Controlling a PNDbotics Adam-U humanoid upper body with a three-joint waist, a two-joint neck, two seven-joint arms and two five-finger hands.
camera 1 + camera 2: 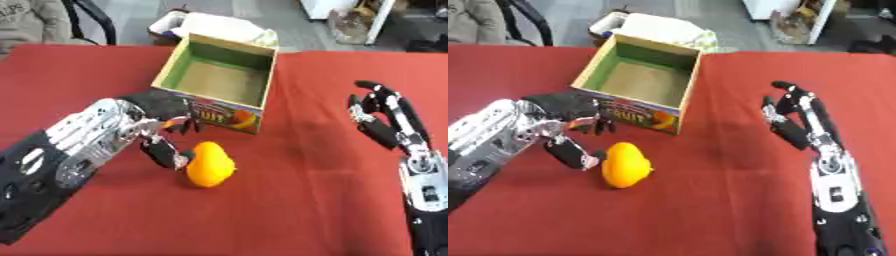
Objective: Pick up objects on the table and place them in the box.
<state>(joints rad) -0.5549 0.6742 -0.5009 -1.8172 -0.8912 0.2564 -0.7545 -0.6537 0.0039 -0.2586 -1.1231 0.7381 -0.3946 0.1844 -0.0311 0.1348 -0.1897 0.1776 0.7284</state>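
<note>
Left hand (166, 132) beside orange fruit (210, 164)

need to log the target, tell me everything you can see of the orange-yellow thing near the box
The orange-yellow object is a smooth, rounded, fruit-like lump, looking plastic or waxy. It lies on the red tablecloth, just in front of the open cardboard box and apart from it. The left hand is at its left side, thumb against it, fingers curled above; not lifted.

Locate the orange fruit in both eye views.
Left eye view: orange fruit just left of centre, below the box, beside the left hand.
Right eye view: orange fruit further left, lower-middle.
Shared landmark: the open cardboard box directly behind it.
</note>
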